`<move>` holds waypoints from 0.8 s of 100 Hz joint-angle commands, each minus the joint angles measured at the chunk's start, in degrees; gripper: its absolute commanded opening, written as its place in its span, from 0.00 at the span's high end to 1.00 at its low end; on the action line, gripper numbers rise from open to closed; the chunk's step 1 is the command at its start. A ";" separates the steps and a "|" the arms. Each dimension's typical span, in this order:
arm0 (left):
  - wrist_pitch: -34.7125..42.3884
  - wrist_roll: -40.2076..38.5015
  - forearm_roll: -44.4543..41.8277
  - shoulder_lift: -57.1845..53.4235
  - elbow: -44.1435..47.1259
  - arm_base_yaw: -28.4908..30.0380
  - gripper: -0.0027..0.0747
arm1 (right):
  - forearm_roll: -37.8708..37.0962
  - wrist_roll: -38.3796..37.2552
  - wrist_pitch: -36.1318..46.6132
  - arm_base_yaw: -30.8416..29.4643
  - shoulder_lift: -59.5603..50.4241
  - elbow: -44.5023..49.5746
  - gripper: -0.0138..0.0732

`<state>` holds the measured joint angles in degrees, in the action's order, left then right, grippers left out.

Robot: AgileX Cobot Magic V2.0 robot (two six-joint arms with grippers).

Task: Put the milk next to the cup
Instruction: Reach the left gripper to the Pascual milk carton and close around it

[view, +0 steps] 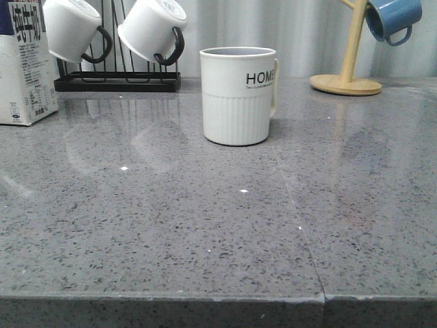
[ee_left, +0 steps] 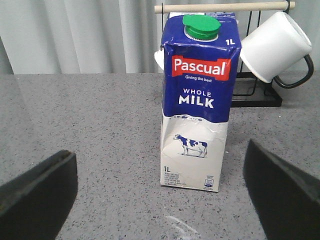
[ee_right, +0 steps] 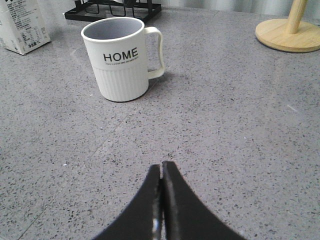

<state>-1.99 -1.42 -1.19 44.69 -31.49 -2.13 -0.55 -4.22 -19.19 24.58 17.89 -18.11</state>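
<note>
The milk [ee_left: 197,105] is a tall white carton with a dark blue top and green cap. It stands upright on the grey counter and shows at the far left edge of the front view [view: 24,72]. My left gripper [ee_left: 160,187] is open wide and empty, a short way in front of the carton. The cup [view: 237,96], a white ribbed "HOME" mug, stands mid-counter. My right gripper [ee_right: 162,167] is shut and empty, some way in front of the cup [ee_right: 122,57]. Neither gripper shows in the front view.
A black rack [view: 116,80] with two white black-handled mugs [view: 151,29] stands behind the carton. A wooden mug tree [view: 346,80] with a blue mug [view: 390,17] stands at the back right. The counter's front edge [view: 218,298] runs across the near side.
</note>
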 commanded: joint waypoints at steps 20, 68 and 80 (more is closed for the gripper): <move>7.12 -0.61 0.41 11.69 -6.31 -3.34 0.14 | -0.66 0.28 4.10 0.01 0.24 -1.54 0.92; 15.88 -0.61 -0.90 25.56 -11.93 -4.49 0.14 | -0.66 0.28 4.10 0.01 0.24 -1.54 0.92; 16.24 -0.61 -0.90 27.94 -13.83 -4.49 0.14 | -0.66 0.28 4.10 0.01 0.24 -1.54 0.92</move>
<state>8.91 -1.42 -2.05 72.57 -42.26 -6.23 -0.55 -4.22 -19.23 24.58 17.89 -18.11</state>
